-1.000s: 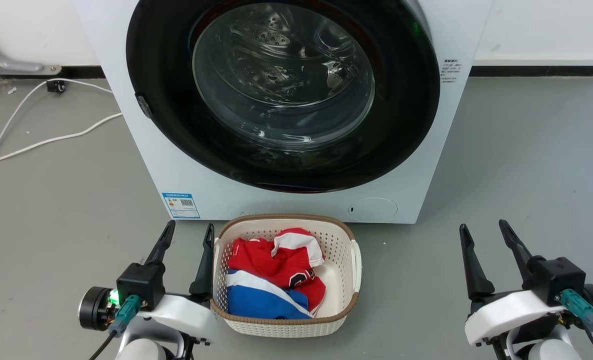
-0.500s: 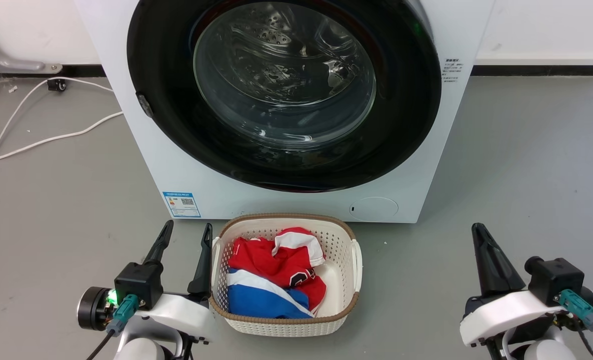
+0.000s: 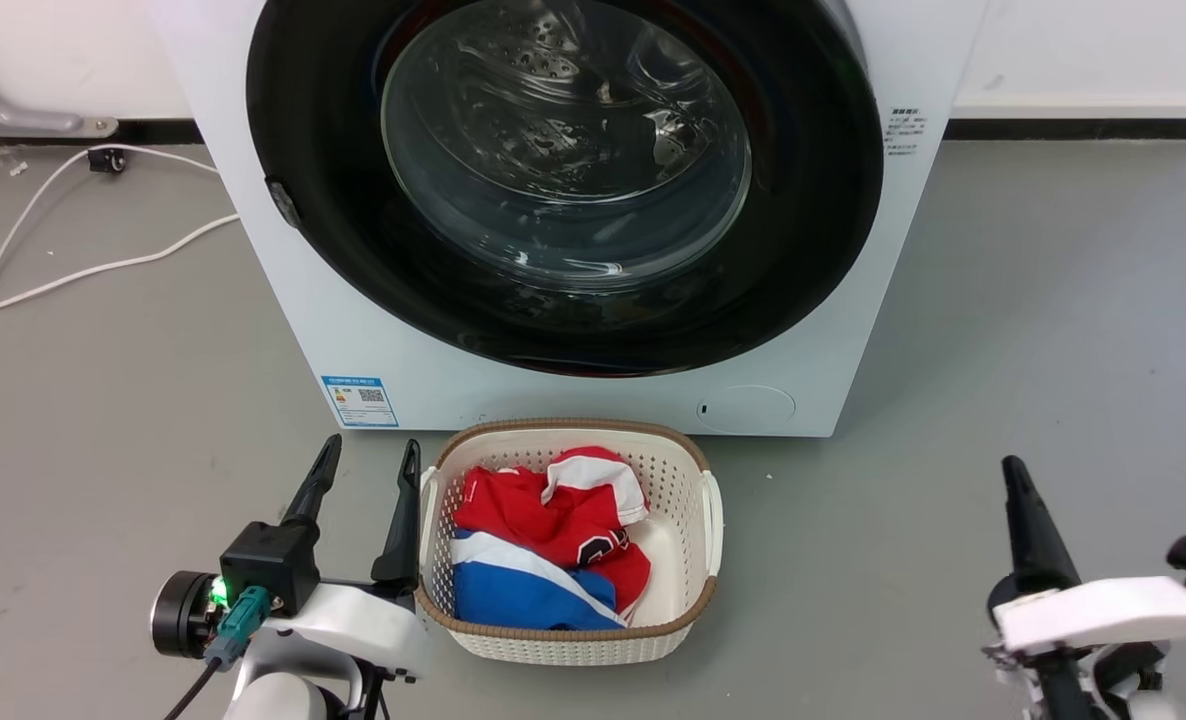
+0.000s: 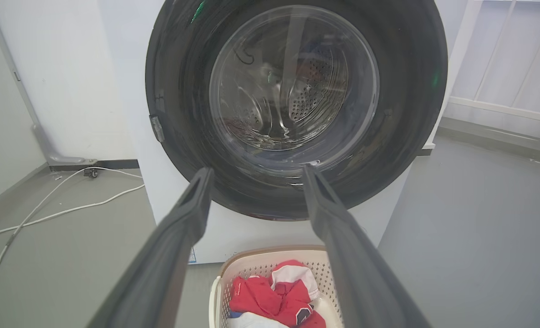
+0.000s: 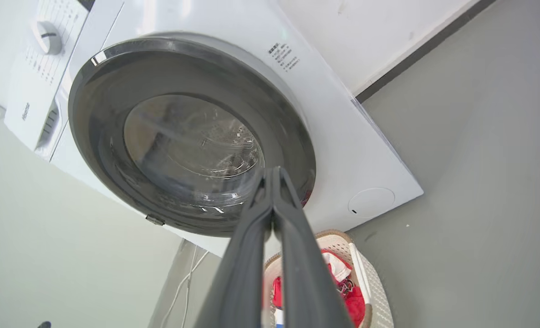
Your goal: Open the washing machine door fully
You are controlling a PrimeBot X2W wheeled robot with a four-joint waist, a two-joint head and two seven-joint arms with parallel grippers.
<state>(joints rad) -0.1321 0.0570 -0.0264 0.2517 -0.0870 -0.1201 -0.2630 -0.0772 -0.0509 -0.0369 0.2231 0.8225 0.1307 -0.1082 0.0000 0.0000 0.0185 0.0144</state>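
The washing machine door (image 3: 333, 190), round, glossy black with a bulging glass window, lies flat against the white machine's front (image 3: 283, 330); it also fills much of the left wrist view (image 4: 411, 91) and the right wrist view (image 5: 97, 136). A small latch tab (image 3: 282, 203) sits on its left rim. My left gripper (image 3: 368, 460) stands open at the lower left, on the floor side of the basket, well short of the door. My right gripper (image 3: 1015, 475) is at the lower right, fingers pressed together on nothing, rolled on its side, far from the door.
A white laundry basket (image 3: 713, 520) holding red, white and blue clothes sits on the grey floor right in front of the machine, touching-close to my left gripper. White cables (image 3: 73, 270) trail across the floor at the left. A wall with a dark skirting runs behind.
My right gripper has gone from open to shut, rolled over and drifted right and down. The left arm has held still. The camera has shifted slightly.
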